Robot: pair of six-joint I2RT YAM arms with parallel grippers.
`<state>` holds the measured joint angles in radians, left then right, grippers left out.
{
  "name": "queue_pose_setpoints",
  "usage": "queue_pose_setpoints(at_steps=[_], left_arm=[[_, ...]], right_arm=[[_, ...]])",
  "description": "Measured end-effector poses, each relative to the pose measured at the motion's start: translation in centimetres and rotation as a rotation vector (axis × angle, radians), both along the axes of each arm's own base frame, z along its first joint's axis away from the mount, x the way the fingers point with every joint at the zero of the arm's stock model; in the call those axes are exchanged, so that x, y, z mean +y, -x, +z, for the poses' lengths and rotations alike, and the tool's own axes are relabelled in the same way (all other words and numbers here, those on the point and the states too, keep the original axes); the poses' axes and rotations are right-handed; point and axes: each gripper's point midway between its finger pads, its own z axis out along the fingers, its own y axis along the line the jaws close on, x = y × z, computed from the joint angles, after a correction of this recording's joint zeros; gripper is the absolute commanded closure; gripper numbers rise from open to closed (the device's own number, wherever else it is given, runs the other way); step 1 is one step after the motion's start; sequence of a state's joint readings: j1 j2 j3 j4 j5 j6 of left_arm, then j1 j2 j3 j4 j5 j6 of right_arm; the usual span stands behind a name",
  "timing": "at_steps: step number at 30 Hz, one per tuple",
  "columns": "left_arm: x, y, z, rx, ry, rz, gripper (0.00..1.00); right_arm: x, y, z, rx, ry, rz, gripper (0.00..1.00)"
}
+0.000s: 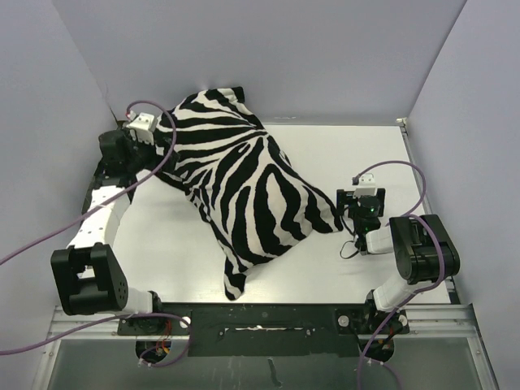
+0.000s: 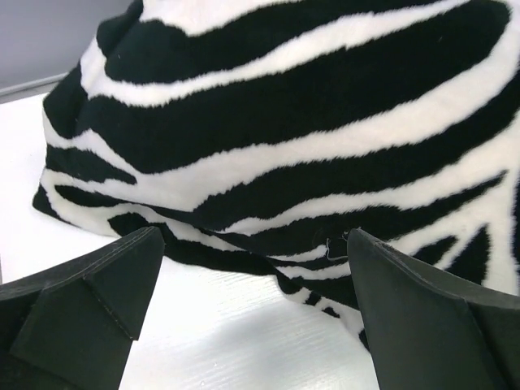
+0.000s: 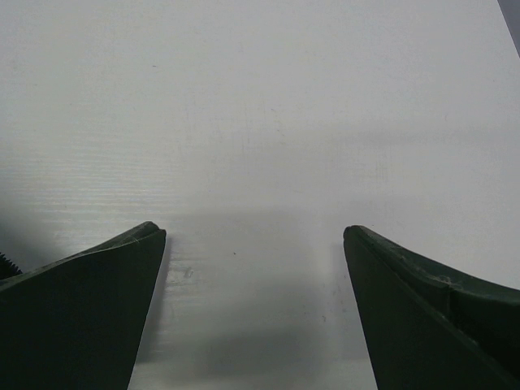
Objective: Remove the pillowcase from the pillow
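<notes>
Right gripper (image 3: pixel 253 236): fingers spread over white table (image 3: pixel 260 97), gripping nothing, just off the zebra pillowcase (image 1: pixel 244 179) at its 3 o'clock end. Left gripper (image 2: pixel 253 236): spread, facing its 10 o'clock edge. The pillow is hidden inside. Judged: stripping not begun; next, pinch fabric only.

The white table (image 1: pixel 341 154) carries the stuffed zebra-striped pillowcase (image 1: pixel 236 187), lying diagonally across it.

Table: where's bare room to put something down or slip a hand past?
Widest bare table: far right, between the pillowcase and the right wall, beyond the right pincer. A smaller patch lies near left, between the left arm and the pillowcase. Crowded: far left, where the left pincer faces the pillowcase.
</notes>
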<state>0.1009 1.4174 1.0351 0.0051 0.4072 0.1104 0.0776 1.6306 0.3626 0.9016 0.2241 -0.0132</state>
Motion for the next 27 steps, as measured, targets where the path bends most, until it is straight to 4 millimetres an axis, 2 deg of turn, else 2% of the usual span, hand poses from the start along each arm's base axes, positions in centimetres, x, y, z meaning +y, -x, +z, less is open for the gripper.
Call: queue_pose_setpoints(at_steps=[3, 5, 7, 9, 11, 12, 14, 16, 17, 18, 19, 21, 23, 27], left_arm=[[0.3, 0.4, 2.5, 0.025, 0.014, -0.035, 0.02], [1.0, 0.7, 3.9, 0.046, 0.023, -0.039, 0.02], [2.0, 0.6, 5.2, 0.055, 0.032, -0.035, 0.02], [3.0, 0.1, 5.9, 0.070, 0.046, -0.034, 0.02], [4.1, -0.6, 5.9, 0.104, 0.063, -0.045, 0.02], [4.6, -0.9, 5.5, 0.132, 0.069, -0.046, 0.02], [5.6, -1.6, 4.4, 0.188, 0.069, -0.050, 0.02], [6.3, -2.2, 3.1, 0.238, 0.060, -0.056, 0.02], [6.5, -2.4, 2.4, 0.261, 0.058, -0.061, 0.02], [6.6, -2.6, 1.7, 0.283, 0.054, -0.068, 0.02], [6.9, -2.9, 0.9, 0.310, 0.050, -0.071, 0.02], [7.3, -3.6, -0.2, 0.345, 0.045, -0.075, 0.02], [7.8, -4.7, -1.1, 0.368, 0.038, -0.076, 0.02], [8.7, -6.8, -2.9, 0.402, 0.041, -0.068, 0.02]], right_arm=[[0.3, 0.3, -0.1, 0.058, 0.035, 0.008, 0.02], [1.6, -0.3, 1.4, 0.095, 0.076, 0.031, 0.02], [3.0, -1.7, 4.6, 0.090, 0.091, 0.055, 0.02], [4.1, -3.3, 9.7, 0.046, 0.041, 0.032, 0.02], [3.0, -4.1, 15.2, -0.004, -0.105, -0.090, 0.02], [2.0, -4.2, 17.1, -0.018, -0.174, -0.145, 0.02], [-1.2, -4.1, 21.0, -0.059, -0.320, -0.232, 0.02], [-4.0, -2.9, 22.6, -0.073, -0.374, -0.319, 0.02], [-3.7, -2.3, 22.7, -0.062, -0.377, -0.324, 0.02], [-2.0, -1.5, 22.4, -0.033, -0.361, -0.302, 0.02], [1.1, -0.8, 22.1, 0.001, -0.341, -0.238, 0.02], [8.9, 0.9, 21.5, 0.072, -0.292, -0.048, 0.02], [15.8, 3.6, 20.7, 0.135, -0.216, 0.122, 0.02], [25.3, 9.4, 19.9, 0.180, -0.048, 0.326, 0.02]])
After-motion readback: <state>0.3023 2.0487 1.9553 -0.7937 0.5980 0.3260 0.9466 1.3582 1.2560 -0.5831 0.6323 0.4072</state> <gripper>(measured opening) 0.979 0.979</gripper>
